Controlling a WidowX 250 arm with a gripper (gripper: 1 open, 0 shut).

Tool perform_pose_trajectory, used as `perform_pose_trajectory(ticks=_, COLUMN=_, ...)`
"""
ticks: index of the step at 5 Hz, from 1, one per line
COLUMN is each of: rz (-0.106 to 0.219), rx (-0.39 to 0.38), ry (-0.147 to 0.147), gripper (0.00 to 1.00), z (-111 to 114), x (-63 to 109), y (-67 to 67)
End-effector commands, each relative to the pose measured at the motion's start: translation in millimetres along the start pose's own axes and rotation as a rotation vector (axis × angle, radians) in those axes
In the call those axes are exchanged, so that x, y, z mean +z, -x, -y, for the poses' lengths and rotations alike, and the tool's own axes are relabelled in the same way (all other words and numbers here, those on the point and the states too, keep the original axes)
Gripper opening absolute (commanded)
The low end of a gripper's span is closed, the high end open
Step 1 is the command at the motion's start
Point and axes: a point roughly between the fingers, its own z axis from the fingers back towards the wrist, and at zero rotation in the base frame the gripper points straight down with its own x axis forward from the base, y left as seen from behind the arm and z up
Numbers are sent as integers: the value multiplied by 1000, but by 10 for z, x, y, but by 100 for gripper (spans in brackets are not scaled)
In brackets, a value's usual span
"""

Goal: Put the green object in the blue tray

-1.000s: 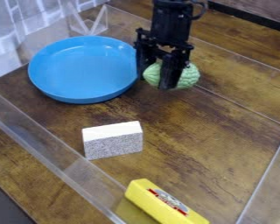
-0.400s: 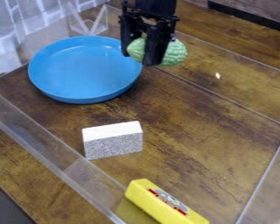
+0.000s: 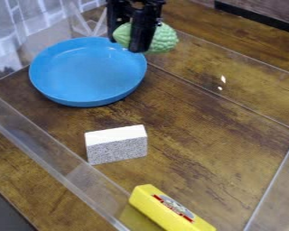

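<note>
Camera view: green vegetable pinched aloft at the blue tray's far right edge

The hand is pinched on the green object, its dark fingers crossing the piece towards one side, with a big bumpy bulge showing on the right and a little green on the left. It appears raised off the counter, beside the far right rim of the blue tray and not over the middle of it.

I'd expect a light, toy-like piece, fairly stiff and hard to damage. The ridges should give the fingers some bite, but the rounded sides and tapered ends could let it roll or swivel. The best hold is across the waist; this one looks off-centre, so the longer side may droop or swing if the arm moves sharply.

From there, the next move calls for a smooth carry left and towards the camera, high enough for the hanging side to pass over the raised rim. Let go low over the middle, since a rounded thing could roll in a shallow dish.

The tray's inside is bare and roomy. The white block stands nearer the camera, apart from the rim, and the yellow bar is well away. Clear plastic walls border the work area, one close along the tray's left, so avoid overshooting that way.
</note>
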Motion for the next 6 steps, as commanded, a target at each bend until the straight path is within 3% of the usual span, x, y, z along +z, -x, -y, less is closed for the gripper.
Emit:
perform_pose_trajectory(ticks=1, rz=79, rx=6, ry=-47, gripper=0, z=-25, x=329, y=136)
perform_pose_trajectory(ticks=6, rz=39, rx=67, ry=-60, gripper=0, z=102, x=399, y=333)
